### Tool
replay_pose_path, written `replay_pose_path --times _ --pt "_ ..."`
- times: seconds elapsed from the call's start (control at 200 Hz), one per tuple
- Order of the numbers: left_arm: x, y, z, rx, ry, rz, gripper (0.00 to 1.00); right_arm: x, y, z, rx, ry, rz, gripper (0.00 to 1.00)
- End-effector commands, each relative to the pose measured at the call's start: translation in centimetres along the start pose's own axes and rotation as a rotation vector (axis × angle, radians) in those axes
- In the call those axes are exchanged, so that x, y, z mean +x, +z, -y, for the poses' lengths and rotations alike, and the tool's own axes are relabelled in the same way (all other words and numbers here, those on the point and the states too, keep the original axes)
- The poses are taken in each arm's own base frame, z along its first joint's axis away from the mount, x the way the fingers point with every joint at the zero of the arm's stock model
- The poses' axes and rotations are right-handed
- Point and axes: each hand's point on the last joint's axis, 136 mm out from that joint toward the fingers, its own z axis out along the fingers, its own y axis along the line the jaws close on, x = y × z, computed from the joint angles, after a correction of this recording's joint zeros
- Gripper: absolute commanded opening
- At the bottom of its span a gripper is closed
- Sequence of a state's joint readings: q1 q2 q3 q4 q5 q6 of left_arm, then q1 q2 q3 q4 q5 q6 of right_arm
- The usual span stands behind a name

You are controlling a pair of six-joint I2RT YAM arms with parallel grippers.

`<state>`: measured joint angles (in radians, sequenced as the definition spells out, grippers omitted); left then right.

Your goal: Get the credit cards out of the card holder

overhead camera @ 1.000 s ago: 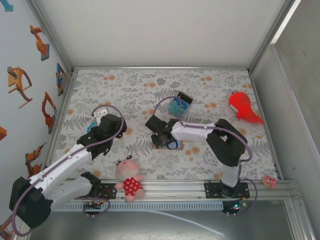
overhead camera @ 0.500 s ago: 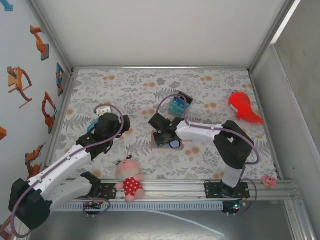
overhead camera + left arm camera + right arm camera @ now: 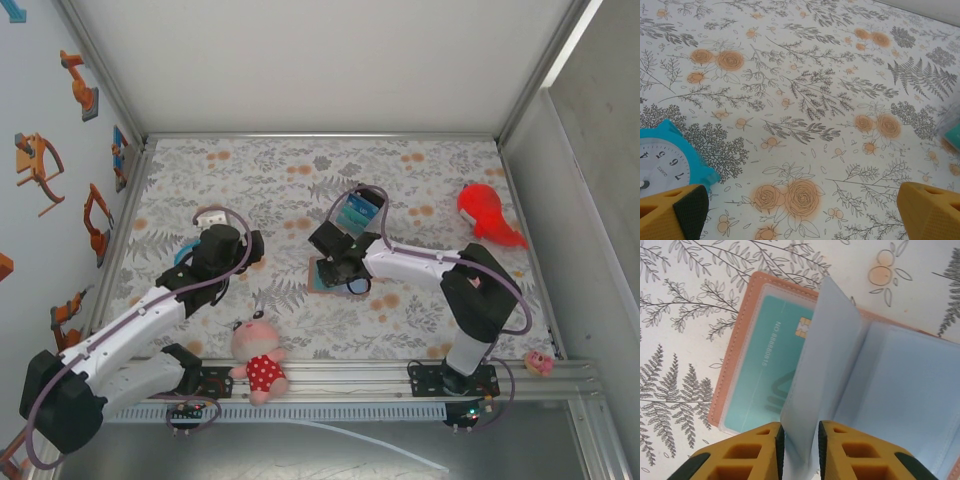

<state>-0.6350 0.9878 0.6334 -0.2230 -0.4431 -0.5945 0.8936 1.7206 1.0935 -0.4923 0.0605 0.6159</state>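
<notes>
The card holder (image 3: 738,340) lies open on the floral mat, pinkish-tan cover down. A teal credit card (image 3: 767,365) with a gold chip sits in the clear pocket of its left page. A blue-grey inner sleeve (image 3: 827,350) stands up from the spine and runs between my right gripper (image 3: 800,445) pads, which stand a narrow gap apart around it. From above, the right gripper (image 3: 347,274) hangs over the card holder (image 3: 322,273) at mid-table. My left gripper (image 3: 805,220) is wide open over bare mat, nothing between its fingers; from above the left gripper (image 3: 207,219) is at the left.
A striped block (image 3: 359,209) stands just behind the holder. A teal alarm clock (image 3: 665,162) lies beside the left finger. A red toy (image 3: 487,214) is at the back right, a pig doll (image 3: 258,352) at the front edge, a small pink figure (image 3: 540,362) on the rail.
The right gripper has shifted right and a little farther back, and the card holder still lies open, showing teal. The left arm has edged slightly to the right.
</notes>
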Motion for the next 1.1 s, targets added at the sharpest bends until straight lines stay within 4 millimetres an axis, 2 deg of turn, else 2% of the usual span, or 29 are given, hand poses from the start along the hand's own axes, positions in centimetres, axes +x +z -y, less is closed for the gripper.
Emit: replay_pose_path --times 0.0,0.356,0.541,0.756,1.097 --pt "-0.7 0.0 0.7 0.019 0.012 0.006 0.97 0.4 -0.6 1.0 0.012 0.044 0.001 0.25" --pt "-0.2 0.1 1.4 0.024 0.034 -0.016 0.97 0.5 -1.0 2.5 -0.006 0.113 0.019 0.32" --pt "0.3 0.3 2.6 0.034 0.069 -0.026 0.97 0.6 -1.4 3.5 -0.010 0.147 0.035 0.34" --pt "1.5 0.9 5.8 0.049 0.168 -0.051 0.97 0.9 -1.8 5.2 0.004 0.189 0.050 0.34" --pt "5.7 2.7 10.7 0.073 0.311 -0.137 0.97 2.6 -0.6 7.8 0.048 0.242 0.028 0.31"
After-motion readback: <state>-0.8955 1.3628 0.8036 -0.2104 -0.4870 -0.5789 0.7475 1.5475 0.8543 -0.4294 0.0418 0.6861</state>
